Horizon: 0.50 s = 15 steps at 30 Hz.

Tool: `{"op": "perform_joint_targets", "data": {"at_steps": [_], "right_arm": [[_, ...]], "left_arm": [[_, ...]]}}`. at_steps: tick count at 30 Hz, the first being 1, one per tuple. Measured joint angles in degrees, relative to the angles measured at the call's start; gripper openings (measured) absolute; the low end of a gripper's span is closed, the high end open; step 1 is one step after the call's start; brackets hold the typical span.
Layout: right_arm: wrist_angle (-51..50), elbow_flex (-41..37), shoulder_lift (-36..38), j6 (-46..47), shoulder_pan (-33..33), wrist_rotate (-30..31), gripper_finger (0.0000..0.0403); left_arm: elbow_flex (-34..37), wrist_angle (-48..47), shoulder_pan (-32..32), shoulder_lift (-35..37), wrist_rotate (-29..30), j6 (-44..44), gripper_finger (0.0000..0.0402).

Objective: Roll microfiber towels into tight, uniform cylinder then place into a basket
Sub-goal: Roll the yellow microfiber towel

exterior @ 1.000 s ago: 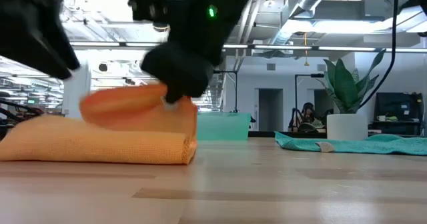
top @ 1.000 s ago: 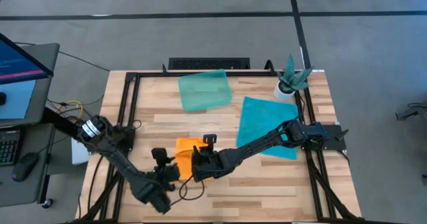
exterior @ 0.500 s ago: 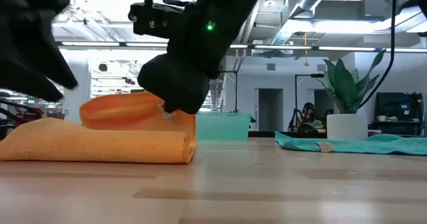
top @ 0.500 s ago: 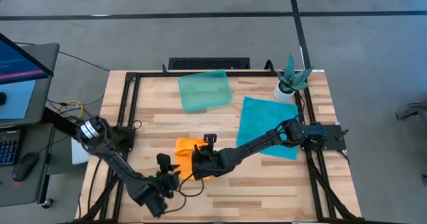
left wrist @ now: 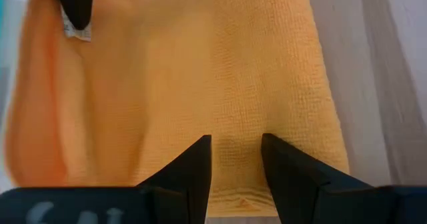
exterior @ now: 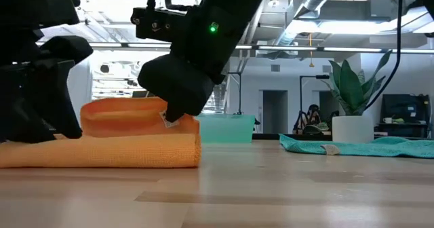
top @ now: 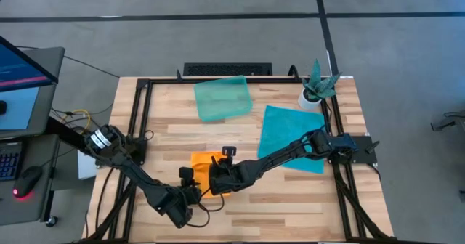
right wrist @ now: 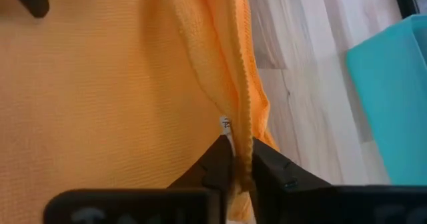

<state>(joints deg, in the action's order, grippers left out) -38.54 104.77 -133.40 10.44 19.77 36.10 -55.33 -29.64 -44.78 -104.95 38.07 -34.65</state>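
Observation:
The orange towel (top: 205, 164) lies folded on the table near the front middle, with one edge raised over it. My right gripper (top: 216, 177) is opening around that raised edge at the towel's right end. My left gripper (top: 190, 188) is open, low at the towel's near left part, its fingers (left wrist: 200, 164) standing over the cloth. The teal towel (top: 294, 139) lies flat on the table's right. The pale-green basket (top: 223, 99) rests on the table at the far middle. My left gripper's open fingertips (left wrist: 273, 161) stand on the orange towel's top, just inside its near edge (left wrist: 240, 201); whether they press it, I cannot tell. My right gripper has the towel's hemmed edge (right wrist: 241, 117) between its two fingers, right by the white label (right wrist: 226, 124). The fingers slant down from the table's right. The hemmed edge is raised as a curl (exterior: 122, 112) over the rest of the towel, which lies on the table.
A small white pot with a green plant (top: 317, 88) stands at the far right corner. A black frame (top: 142, 106) runs along the table's edges. Bare wood shows at the front right (top: 290, 200).
My left gripper has come down from above the table's near left and toward the orange towel, and now stands low at its left end. My right gripper has begun to open and sunk a little, so the raised curl lies lower over the towel.

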Motion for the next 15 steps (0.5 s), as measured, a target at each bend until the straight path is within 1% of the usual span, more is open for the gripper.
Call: {"op": "perform_joint_targets", "data": {"at_steps": [5, 8, 11, 15], "right_arm": [[-1.97, 0.04, 0.21, -0.25, 0.00, -0.04, 0.0111], [-4.01, 0.13, 1.12, 0.18, 0.00, 0.18, 0.0128], [-5.41, 0.07, 2.98, 1.11, 0.00, 0.17, 0.0137], [-7.39, 0.15, 5.91, 2.37, 0.45, 0.19, 0.0138]], "left_arm": [[-0.02, 0.01, 0.10, 0.00, -1.51, 0.00, 0.0126], [-0.04, 0.03, 0.10, 0.00, -1.68, -0.02, 0.0125], [-0.04, 0.03, 0.10, 0.00, -1.74, -0.02, 0.0125], [-0.04, 0.03, 0.10, 0.00, -1.74, -0.02, 0.0125]]}}
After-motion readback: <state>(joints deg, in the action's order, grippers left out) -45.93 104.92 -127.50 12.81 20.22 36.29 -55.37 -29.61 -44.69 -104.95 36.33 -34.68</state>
